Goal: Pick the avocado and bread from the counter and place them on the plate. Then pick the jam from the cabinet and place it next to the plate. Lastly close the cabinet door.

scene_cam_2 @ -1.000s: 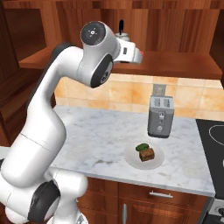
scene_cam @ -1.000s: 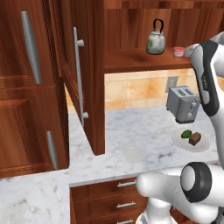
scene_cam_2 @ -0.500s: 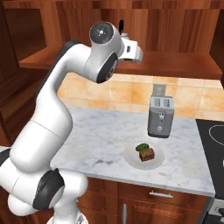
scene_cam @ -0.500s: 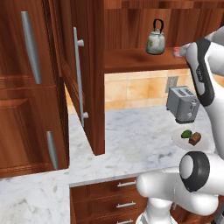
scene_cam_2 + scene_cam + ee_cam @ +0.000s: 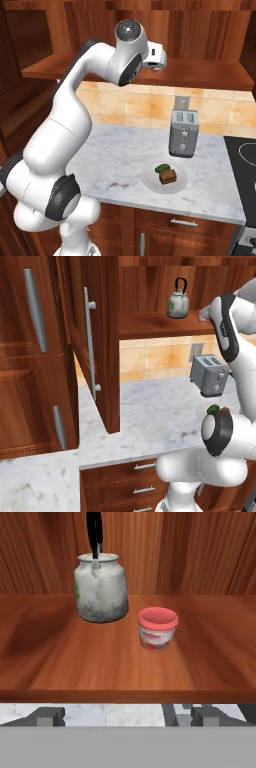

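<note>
The jam [image 5: 157, 628] stands upright on the shelf of the cabinet [image 5: 125, 657], just beside the kettle [image 5: 101, 592] and apart from it, on the side toward the toaster. In the hand view the jam sits slightly nearer the shelf's front edge than the kettle. The kettle [image 5: 178, 302] is grey-green with a black handle rising over its lid.

The gripper [image 5: 125, 716] is level with the shelf's front edge, short of the jam and not touching it. Its two dark fingertips [image 5: 47, 716] stand wide apart at the bottom of the hand view, so the jaws are open and hold nothing.

Below the kettle's shelf, the plate [image 5: 164, 177] rests on the counter [image 5: 120, 160] in front of the toaster [image 5: 183, 133]. The avocado [image 5: 162, 168] and the bread [image 5: 168, 176] both lie on the plate, touching each other, with the avocado on the toaster side.

The cabinet door [image 5: 95, 341] stands swung open, well away from the kettle, its long vertical silver bar handle [image 5: 90, 346] facing the left base camera.
</note>
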Tool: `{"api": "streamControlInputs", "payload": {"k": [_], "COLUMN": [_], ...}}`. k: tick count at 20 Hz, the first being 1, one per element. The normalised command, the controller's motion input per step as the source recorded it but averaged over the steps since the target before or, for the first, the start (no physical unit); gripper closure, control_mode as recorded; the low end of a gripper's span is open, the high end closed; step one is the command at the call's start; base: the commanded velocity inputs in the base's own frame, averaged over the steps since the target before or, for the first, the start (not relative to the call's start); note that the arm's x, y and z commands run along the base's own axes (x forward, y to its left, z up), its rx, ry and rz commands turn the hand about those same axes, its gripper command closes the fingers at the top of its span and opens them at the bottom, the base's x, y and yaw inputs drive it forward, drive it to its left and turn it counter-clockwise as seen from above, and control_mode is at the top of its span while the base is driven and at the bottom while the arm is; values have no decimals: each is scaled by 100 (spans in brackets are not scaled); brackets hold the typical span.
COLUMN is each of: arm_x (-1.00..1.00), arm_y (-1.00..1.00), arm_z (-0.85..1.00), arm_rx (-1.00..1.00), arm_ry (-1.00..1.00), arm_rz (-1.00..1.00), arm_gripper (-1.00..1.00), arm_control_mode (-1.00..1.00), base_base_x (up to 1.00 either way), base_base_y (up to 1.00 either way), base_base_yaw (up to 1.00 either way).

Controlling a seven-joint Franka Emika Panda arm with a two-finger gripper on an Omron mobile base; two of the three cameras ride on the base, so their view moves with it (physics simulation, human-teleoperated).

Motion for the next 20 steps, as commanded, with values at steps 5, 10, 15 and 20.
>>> {"api": "streamControlInputs", "payload": {"k": [5,10,15,20], "arm_x": [25,18,18,19], "arm_y": [-13,-9,-1,-5], "arm_z": [-7,-12,-11,-3], "arm_rx": [0,0,0,0], "arm_ry": [0,0,0,-1], "arm_rz": [5,5,3,2], "arm_gripper": [-100,-100,-100,-100], "arm_control_mode": [-100,-100,-100,-100], "base_base_x": [0,0,0,0], "base_base_y": [0,0,0,0], "base_base_yaw": [0,0,0,0]}}
